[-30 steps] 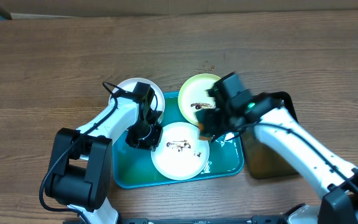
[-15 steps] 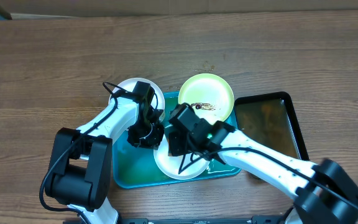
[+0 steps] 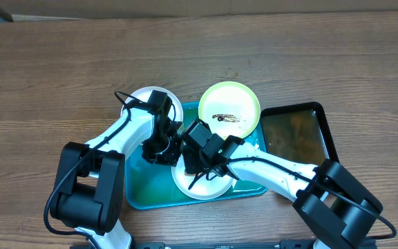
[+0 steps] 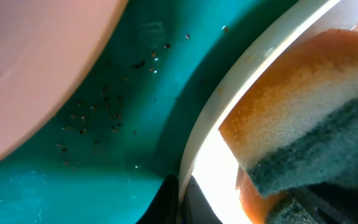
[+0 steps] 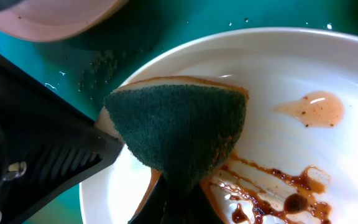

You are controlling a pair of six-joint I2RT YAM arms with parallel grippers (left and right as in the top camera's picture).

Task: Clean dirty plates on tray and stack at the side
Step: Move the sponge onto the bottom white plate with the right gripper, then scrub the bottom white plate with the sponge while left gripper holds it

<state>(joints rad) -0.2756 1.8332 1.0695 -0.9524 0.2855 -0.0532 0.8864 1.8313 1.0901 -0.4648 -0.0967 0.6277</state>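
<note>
A white plate (image 3: pixel 213 188) with brown smears (image 5: pixel 278 186) lies at the front of the teal tray (image 3: pixel 144 194). My left gripper (image 3: pixel 163 153) is shut on this plate's left rim (image 4: pixel 180 193). My right gripper (image 3: pixel 195 158) is shut on an orange sponge with a green scouring side (image 5: pixel 179 124) and presses it on the plate's left part, beside the smears. The sponge also shows in the left wrist view (image 4: pixel 303 137). A pale green plate (image 3: pixel 229 107) with a brown smear sits at the tray's back right. A second white plate (image 3: pixel 140 104) sits at the back left.
A smaller black tray (image 3: pixel 296 135) with brownish liquid stands right of the teal tray. Dark crumbs and water lie on the teal tray floor (image 4: pixel 104 118). The wooden table (image 3: pixel 47 69) surrounds the trays.
My right arm has swung left from beside the green plate to over the front white plate, bringing the sponge onto it. My left arm has not moved.
</note>
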